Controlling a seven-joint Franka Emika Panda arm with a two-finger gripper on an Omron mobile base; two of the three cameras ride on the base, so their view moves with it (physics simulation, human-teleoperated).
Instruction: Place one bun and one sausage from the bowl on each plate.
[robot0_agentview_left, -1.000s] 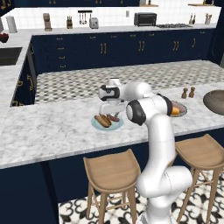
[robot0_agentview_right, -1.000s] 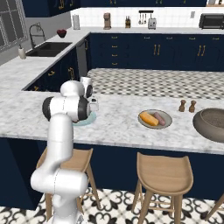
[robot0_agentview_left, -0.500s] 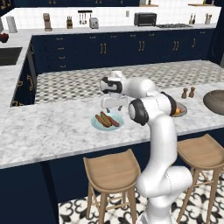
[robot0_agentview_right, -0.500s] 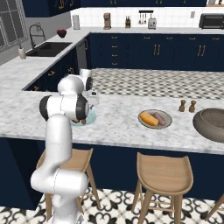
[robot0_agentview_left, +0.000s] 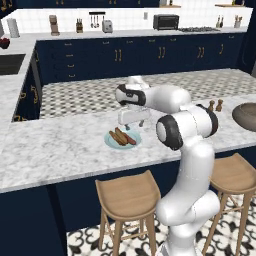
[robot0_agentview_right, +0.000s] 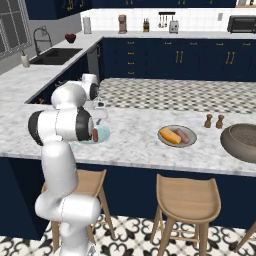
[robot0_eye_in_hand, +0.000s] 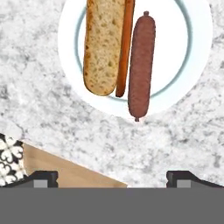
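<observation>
The pale blue round plate (robot0_eye_in_hand: 192, 65) on the white-and-grey marble counter (robot0_agentview_left: 60, 145) now carries one long tan bread bun (robot0_eye_in_hand: 103, 43), one thin orange sausage and one dark red-brown sausage (robot0_eye_in_hand: 141, 61), lying side by side; the dark sausage's lower end reaches over the plate's edge. Compared with the pictures of a second ago, the two-finger gripper (robot0_agentview_left: 131, 118) has risen off this plate and its fingers, which then stood closer together, are now spread wide with nothing between them, so the dark sausage has evidently just been released. The hand view looks straight down on the food from above.

The grey-tan plate with the brown centre (robot0_agentview_right: 165, 140), farther along the counter, likewise holds a yellow bun (robot0_agentview_right: 170, 135) and a sausage (robot0_agentview_right: 183, 135). The large dark grey-brown stone bowl (robot0_agentview_right: 242, 142) stands near the counter's far end, beyond two small brown shakers (robot0_agentview_right: 214, 121). Judged from this layout, both plates are served and the task appears complete.

No brand, label or writing is legible.
</observation>
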